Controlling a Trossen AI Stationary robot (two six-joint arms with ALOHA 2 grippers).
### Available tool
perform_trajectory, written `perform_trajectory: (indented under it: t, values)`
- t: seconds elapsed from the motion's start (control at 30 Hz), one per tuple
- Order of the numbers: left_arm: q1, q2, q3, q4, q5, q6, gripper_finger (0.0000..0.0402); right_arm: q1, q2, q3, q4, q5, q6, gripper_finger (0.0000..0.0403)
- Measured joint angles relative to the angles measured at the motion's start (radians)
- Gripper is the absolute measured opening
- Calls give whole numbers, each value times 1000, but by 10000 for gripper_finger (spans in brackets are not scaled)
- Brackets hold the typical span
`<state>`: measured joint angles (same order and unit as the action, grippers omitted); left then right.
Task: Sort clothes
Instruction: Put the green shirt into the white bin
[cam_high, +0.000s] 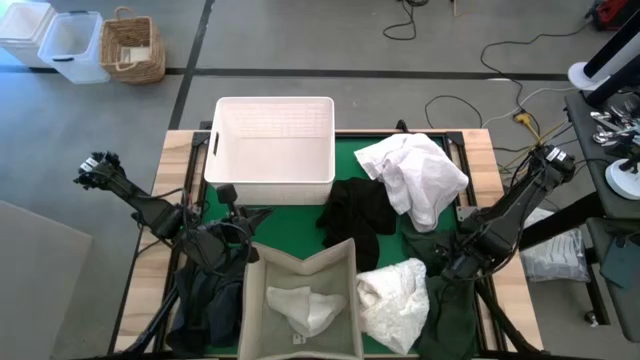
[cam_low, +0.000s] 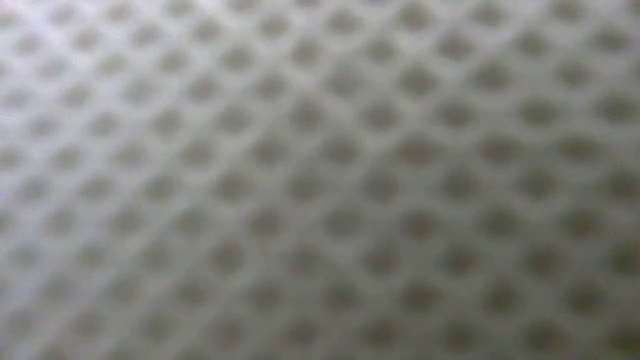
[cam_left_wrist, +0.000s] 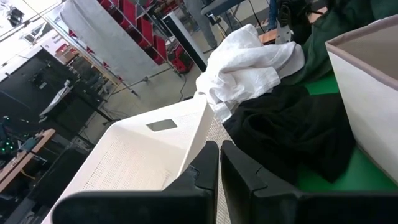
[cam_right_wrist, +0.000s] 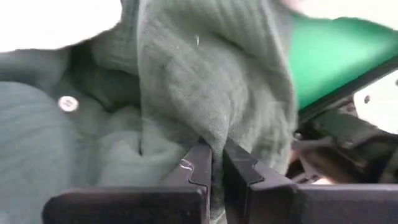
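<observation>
I see the table (cam_high: 175, 150) from above, wooden at its edges with a green mat (cam_high: 345, 155) over the middle. A white plastic basket (cam_high: 272, 148) sits at the table's far edge, left of centre. A beige fabric bin (cam_high: 300, 300) stands at the near edge, centre, with a white garment in the bin (cam_high: 300, 308). A large white garment (cam_high: 415, 175) lies toward the far right corner. A black garment (cam_high: 358, 210) lies mid-table, touching it. A small white garment (cam_high: 395, 295) lies at the near edge, just right of the bin. A dark green garment (cam_high: 440, 300) is spread along the near right side. My right gripper (cam_right_wrist: 214, 163) is low over it near the right edge, fingers pinched tight on a raised fold of the green cloth. My left gripper (cam_left_wrist: 219, 163) sits left of centre, between the basket and the bin, fingers closed together, holding nothing. The low view shows only a blurred mesh pattern.
</observation>
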<state>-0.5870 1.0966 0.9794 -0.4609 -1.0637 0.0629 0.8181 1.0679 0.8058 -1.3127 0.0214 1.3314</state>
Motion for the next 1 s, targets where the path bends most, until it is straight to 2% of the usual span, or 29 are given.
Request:
perform_trajectory:
  t: [0.1, 0.27, 0.53, 0.7, 0.87, 1.0]
  values:
    - [0, 0, 0, 15, 0, 2, 0, 0, 0, 88, -57, 92, 7, 10]
    - [0, 0, 0, 16, 0, 3, 0, 0, 1, 254, -126, 309, -45, 10]
    - [0, 0, 0, 20, 0, 7, 0, 0, 2, 474, -119, 744, -259, 9]
    - [0, 0, 0, 29, 0, 7, 0, 0, 2, 593, -109, 960, -391, 9]
    - [0, 0, 0, 43, 1, 7, 0, 0, 2, 714, 35, 1102, -661, 9]
    - [0, 0, 0, 54, 0, 7, 0, -3, 2, 785, 268, 1138, -974, 9]
